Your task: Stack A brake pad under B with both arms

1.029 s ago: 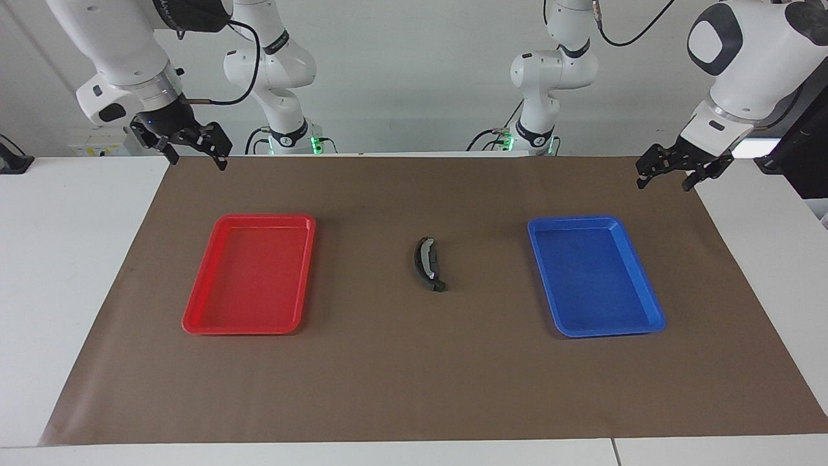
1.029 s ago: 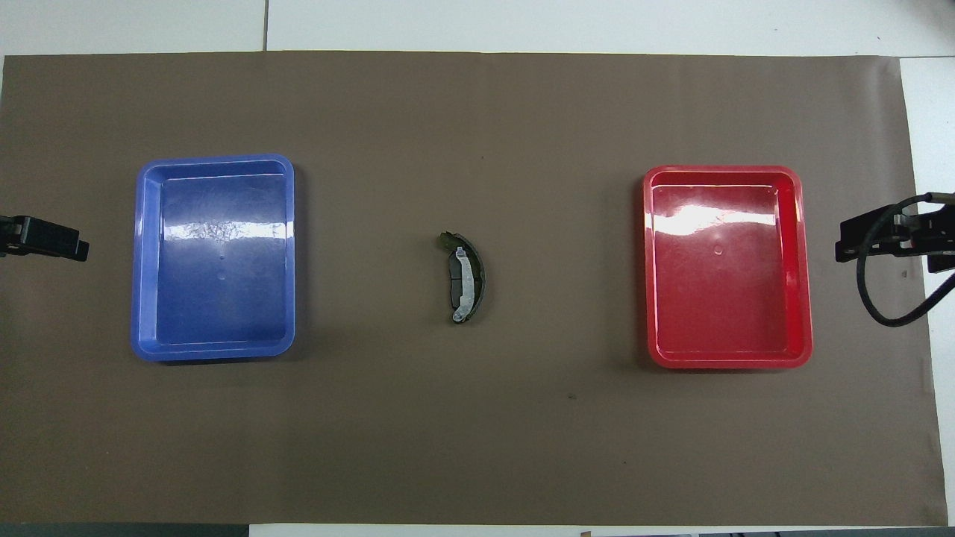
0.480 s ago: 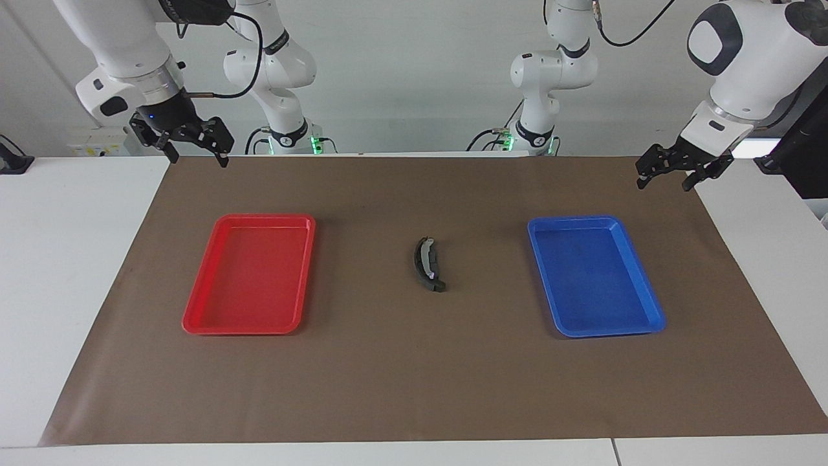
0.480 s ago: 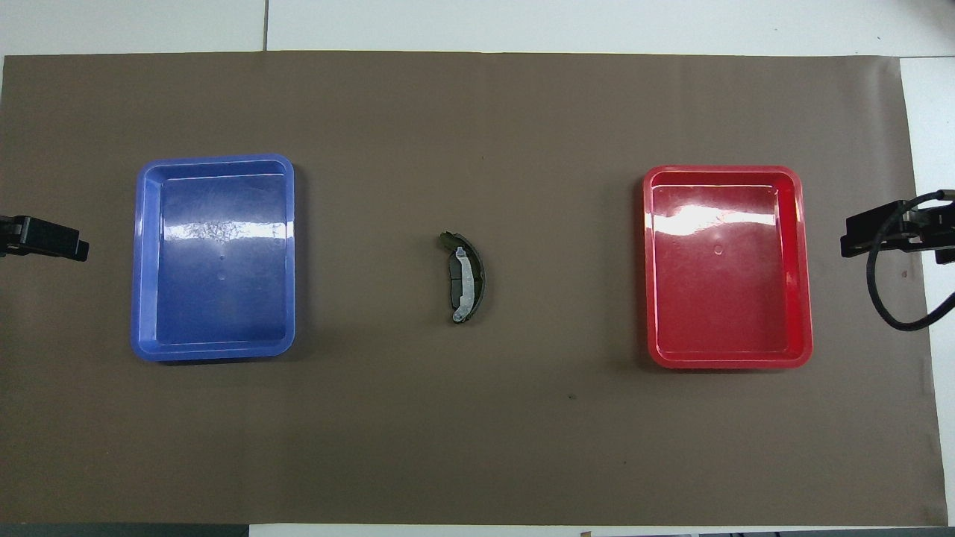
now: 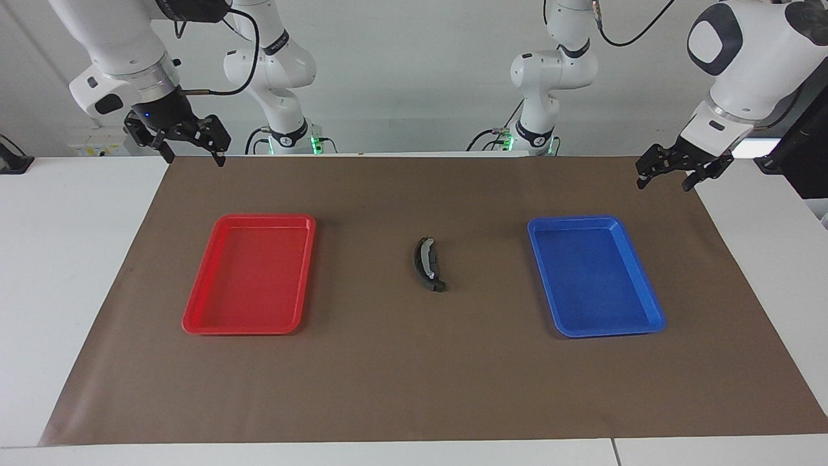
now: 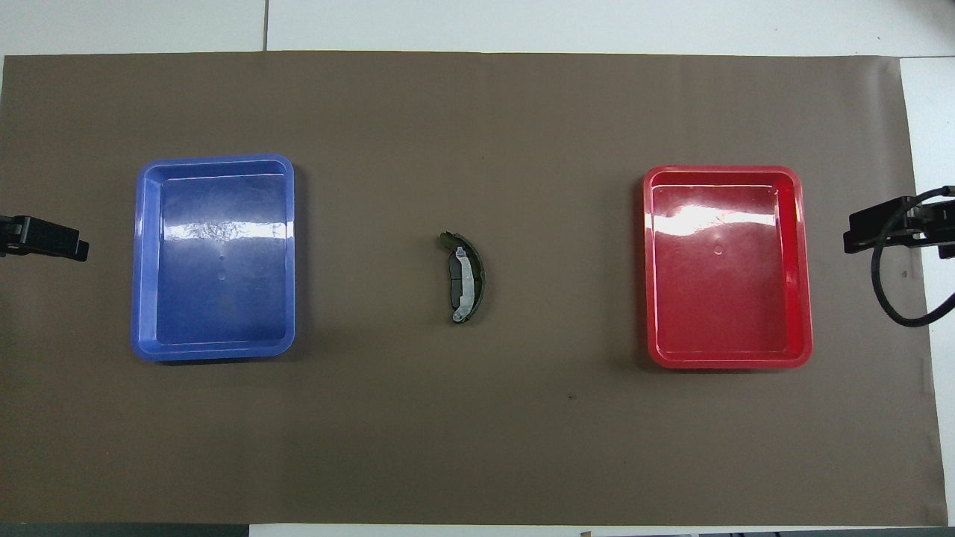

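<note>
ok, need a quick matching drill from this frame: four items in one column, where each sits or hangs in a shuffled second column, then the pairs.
1. red tray
2. blue tray
3. brake pad
4. left gripper

a. mid-mat, between the trays
b. toward the right arm's end
c. raised and open over the mat's corner by the left arm's base
d. toward the left arm's end

Pairs: 1-b, 2-d, 3-a, 4-c

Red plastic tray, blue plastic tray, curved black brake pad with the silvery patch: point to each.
Red plastic tray (image 5: 194, 321): facing view, rim.
Blue plastic tray (image 5: 652, 321): facing view, rim.
Curved black brake pad (image 6: 468, 277): overhead view, silvery patch.
</note>
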Robot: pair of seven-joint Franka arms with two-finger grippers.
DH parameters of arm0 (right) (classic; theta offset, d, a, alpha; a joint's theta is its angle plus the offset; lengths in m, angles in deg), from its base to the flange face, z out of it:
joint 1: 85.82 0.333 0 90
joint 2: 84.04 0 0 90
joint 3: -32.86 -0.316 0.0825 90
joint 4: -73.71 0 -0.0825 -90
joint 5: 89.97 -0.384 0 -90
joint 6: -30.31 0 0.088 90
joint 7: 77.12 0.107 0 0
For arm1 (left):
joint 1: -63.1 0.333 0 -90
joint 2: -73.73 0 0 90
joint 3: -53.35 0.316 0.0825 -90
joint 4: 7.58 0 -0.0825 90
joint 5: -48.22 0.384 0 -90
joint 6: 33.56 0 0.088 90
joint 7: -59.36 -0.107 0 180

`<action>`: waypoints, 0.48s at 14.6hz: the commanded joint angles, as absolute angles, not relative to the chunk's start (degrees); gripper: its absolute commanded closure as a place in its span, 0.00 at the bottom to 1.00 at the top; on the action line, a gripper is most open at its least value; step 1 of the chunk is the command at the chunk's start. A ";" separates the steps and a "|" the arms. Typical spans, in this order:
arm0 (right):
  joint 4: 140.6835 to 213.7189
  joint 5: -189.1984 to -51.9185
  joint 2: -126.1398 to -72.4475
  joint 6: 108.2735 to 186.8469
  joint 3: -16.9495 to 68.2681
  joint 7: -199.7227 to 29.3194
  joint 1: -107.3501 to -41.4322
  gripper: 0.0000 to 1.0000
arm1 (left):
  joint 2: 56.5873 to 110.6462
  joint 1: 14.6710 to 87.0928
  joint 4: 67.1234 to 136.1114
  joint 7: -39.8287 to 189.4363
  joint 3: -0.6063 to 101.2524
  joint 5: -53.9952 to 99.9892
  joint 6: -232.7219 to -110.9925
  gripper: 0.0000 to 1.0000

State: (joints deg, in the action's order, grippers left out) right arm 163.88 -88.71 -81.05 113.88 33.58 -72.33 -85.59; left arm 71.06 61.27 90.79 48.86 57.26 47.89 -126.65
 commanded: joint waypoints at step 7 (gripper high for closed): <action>162.66 -89.18 -81.75 112.49 32.95 -73.60 -86.87 0.01 | 70.74 61.78 91.03 49.43 56.78 48.75 -126.90 0.00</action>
State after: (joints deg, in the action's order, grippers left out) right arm 163.83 -88.74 -81.06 113.68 33.59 -72.33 -85.69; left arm 71.06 61.27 90.79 48.86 57.26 47.89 -126.65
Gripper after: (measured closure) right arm 0.004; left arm 0.000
